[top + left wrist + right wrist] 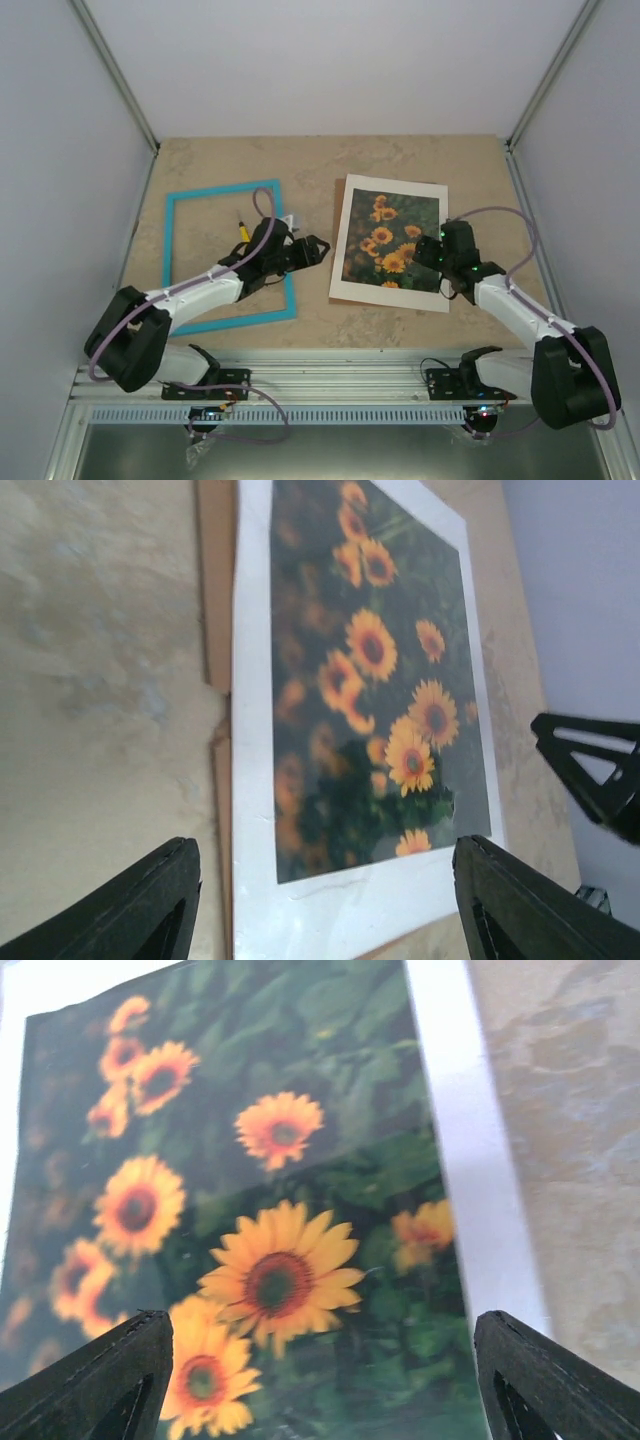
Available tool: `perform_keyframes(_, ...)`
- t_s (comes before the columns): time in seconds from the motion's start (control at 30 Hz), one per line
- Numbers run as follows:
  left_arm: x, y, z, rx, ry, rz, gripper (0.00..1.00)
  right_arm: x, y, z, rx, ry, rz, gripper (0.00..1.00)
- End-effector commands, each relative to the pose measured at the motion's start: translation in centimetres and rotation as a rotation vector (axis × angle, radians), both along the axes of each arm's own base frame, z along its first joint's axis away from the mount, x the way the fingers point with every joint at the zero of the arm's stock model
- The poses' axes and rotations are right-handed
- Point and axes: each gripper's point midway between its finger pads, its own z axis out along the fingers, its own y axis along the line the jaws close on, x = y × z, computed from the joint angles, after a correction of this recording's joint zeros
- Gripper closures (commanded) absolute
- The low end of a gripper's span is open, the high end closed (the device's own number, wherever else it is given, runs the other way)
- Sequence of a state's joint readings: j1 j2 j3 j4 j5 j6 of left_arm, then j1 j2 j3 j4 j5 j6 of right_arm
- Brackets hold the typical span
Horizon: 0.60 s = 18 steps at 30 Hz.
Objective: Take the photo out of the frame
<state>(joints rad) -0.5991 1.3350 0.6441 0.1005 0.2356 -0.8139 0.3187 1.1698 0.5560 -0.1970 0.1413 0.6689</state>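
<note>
Photo [392,240] is already out of the frame [220,189]. It's lying flat on the table [300,160] in its white mat [390,296], just right of the frame, with a strip of brown backing [215,580] poking out from under the mat's edge. The left arm is stretched across the frame, and the left gripper [322,248] sits in the gap between frame and photo, fingers spread wide with nothing in them. Right gripper [428,252] is over the photo's right side, jaws wide apart too, holding nothing.
</note>
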Motion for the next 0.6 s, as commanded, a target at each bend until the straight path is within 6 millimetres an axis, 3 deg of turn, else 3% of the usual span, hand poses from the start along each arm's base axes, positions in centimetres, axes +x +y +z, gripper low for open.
perform_keyframes(0.0, -0.1, -2.6, -0.4, -0.005, -0.023, -0.021, 0.28, -0.1, -2.5, -0.7, 0.03, 0.015, -0.019, 0.15)
perform_keyframes(0.1, -0.4, -3.6, -1.4, 0.005, -0.011, -0.034, 0.28, -0.3, -4.0, -1.8, 0.046, 0.03, -0.048, 0.1)
perform_keyframes(0.27, -0.6, -5.4, -3.3, 0.034, 0.022, -0.067, 0.27, -0.7, -4.3, -3.5, 0.067, 0.073, -0.034, 0.07)
perform_keyframes(0.57, -0.3, -5.6, -5.2, 0.092, 0.046, -0.069, 0.26, -0.6, -2.7, -5.3, 0.104, 0.128, 0.06, 0.05)
